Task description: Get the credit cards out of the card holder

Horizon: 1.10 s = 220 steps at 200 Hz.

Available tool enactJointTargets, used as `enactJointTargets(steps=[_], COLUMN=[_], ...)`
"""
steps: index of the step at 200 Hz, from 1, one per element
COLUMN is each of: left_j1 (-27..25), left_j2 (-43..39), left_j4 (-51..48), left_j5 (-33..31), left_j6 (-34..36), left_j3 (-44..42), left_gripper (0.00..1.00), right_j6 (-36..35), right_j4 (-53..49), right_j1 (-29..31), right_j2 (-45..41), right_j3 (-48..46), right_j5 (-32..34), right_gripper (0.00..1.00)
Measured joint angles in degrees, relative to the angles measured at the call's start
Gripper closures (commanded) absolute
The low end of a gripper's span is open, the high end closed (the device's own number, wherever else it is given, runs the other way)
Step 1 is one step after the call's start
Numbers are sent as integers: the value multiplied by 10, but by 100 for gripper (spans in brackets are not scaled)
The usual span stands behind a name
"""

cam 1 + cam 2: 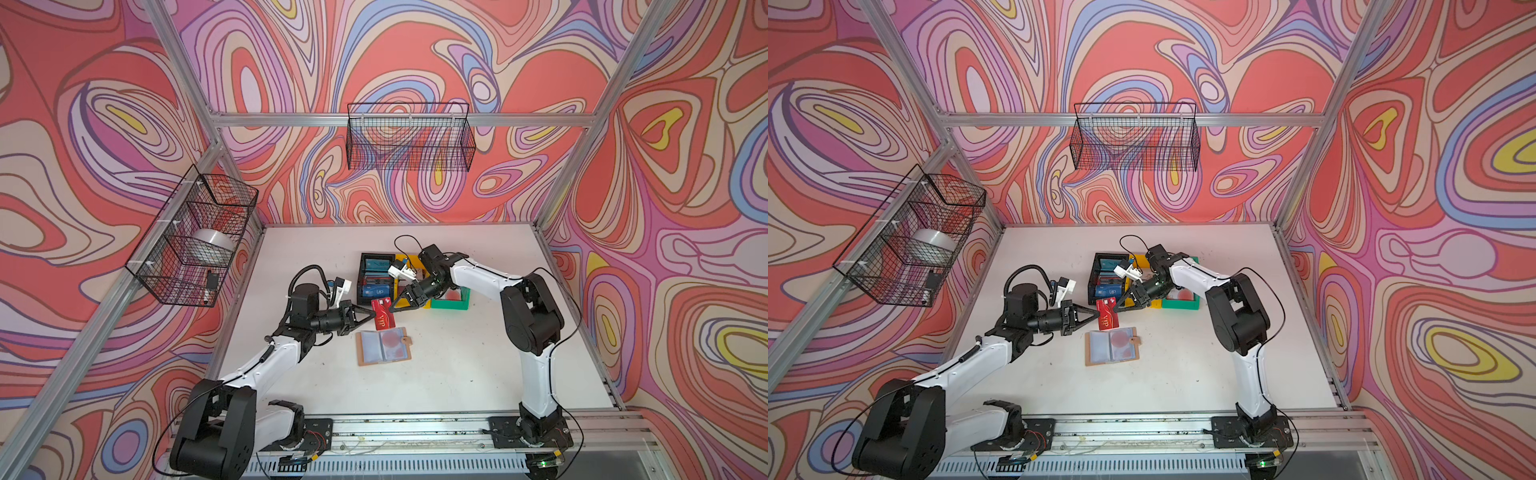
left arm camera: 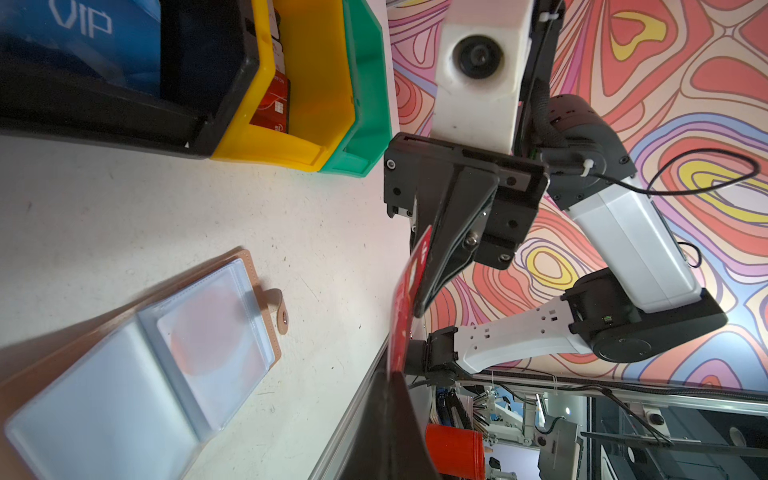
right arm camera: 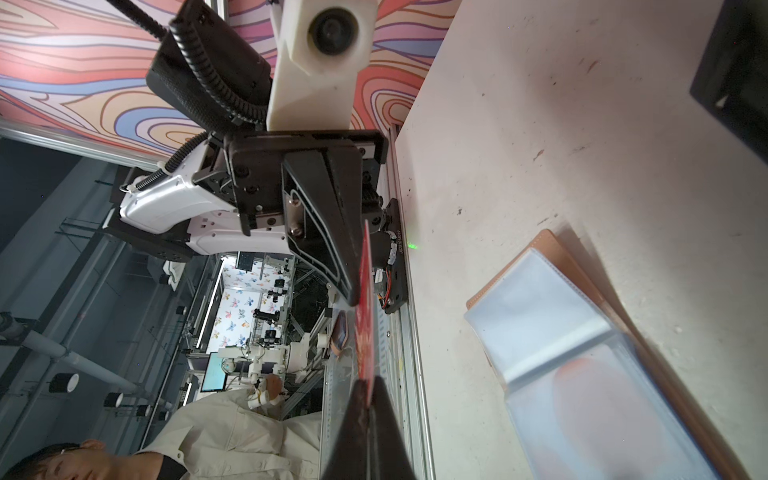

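A dark red credit card [image 1: 383, 318] marked "VIP" hangs above the table, and both grippers pinch it. My left gripper [image 1: 372, 314] is shut on its left edge and my right gripper [image 1: 392, 309] is shut on its upper right corner. The wrist views show the card edge-on [image 2: 405, 307] [image 3: 365, 316], running into each pair of closed jaws. Just in front of it the tan card holder [image 1: 374, 347] lies open on the table. A pale card with red blotches [image 1: 392, 340] sits in its right sleeve. A blue VIP card [image 1: 376, 291] lies in the black bin.
Behind the card a black bin [image 1: 360, 282], a yellow bin [image 1: 411, 259] and a green bin [image 1: 451, 307] stand side by side. Wire baskets hang on the left wall [image 1: 191, 237] and the back wall [image 1: 409, 137].
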Motion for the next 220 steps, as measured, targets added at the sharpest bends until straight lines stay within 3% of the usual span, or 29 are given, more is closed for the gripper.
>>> enactJointTargets(steps=[28, 48, 60, 77, 132, 157, 220], left_j1=[0, 0, 0, 0, 0, 0, 2], left_j2=[0, 0, 0, -2, -20, -17, 5], left_j4=[1, 1, -5, -28, -114, -133, -159], left_j5=[2, 3, 1, -4, -13, -14, -12], left_j6=[0, 1, 7, 18, 70, 87, 115], left_j3=[0, 0, 0, 0, 17, 29, 49], left_gripper=[99, 86, 73, 66, 70, 71, 72], right_j6=[-23, -41, -59, -90, -152, -163, -185], right_j4=[-32, -59, -83, -125, -229, -269, -360], right_j1=[0, 0, 2, 3, -5, -10, -15], right_j2=[6, 11, 16, 23, 36, 43, 74], right_j3=[16, 31, 46, 75, 167, 213, 386], right_j5=[3, 10, 13, 26, 99, 171, 435], right_gripper=[100, 100, 100, 100, 100, 100, 100])
